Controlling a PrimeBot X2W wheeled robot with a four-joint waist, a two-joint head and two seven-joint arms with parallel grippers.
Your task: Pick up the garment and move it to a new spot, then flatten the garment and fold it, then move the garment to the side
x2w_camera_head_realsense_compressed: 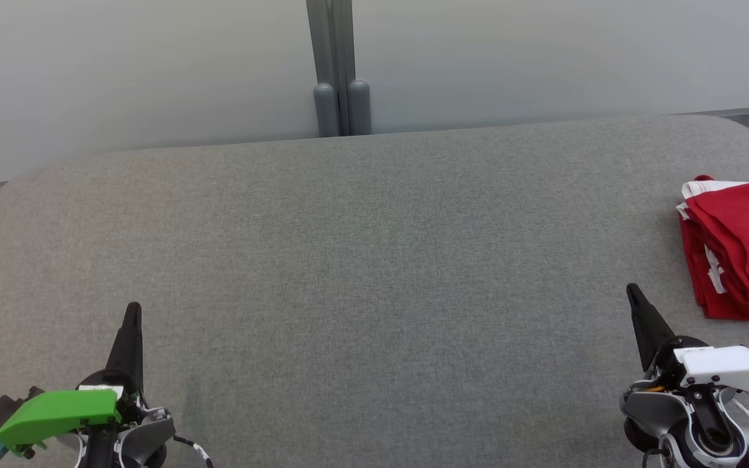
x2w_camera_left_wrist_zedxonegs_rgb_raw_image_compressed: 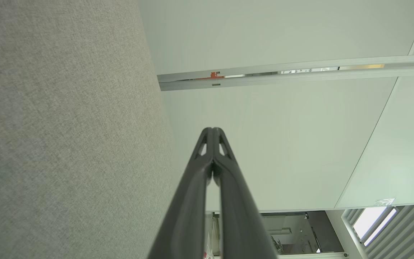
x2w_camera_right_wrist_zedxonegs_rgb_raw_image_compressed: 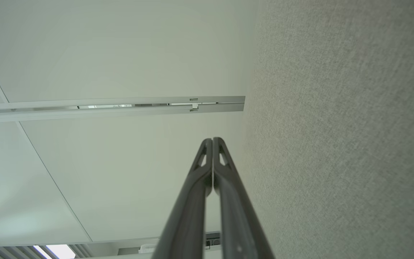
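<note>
A red garment (x2w_camera_head_realsense_compressed: 742, 247) with white trim lies folded in a stack at the right edge of the grey fabric table (x2w_camera_head_realsense_compressed: 361, 260). My right gripper (x2w_camera_head_realsense_compressed: 632, 292) stands at the lower right, shut and empty, its tip a short way left of the garment's near corner and apart from it. At the lower left my left gripper (x2w_camera_head_realsense_compressed: 132, 309) is shut too, with nothing held, far from the garment. Both wrist views look along pressed-together fingers, the left gripper (x2w_camera_left_wrist_zedxonegs_rgb_raw_image_compressed: 212, 130) and the right gripper (x2w_camera_right_wrist_zedxonegs_rgb_raw_image_compressed: 212, 140), past the table's grey fabric toward pale wall panels.
A pale partition wall with a grey post (x2w_camera_head_realsense_compressed: 339, 71) stands behind the table's far edge. The grey table surface spreads wide between the two grippers and to the left.
</note>
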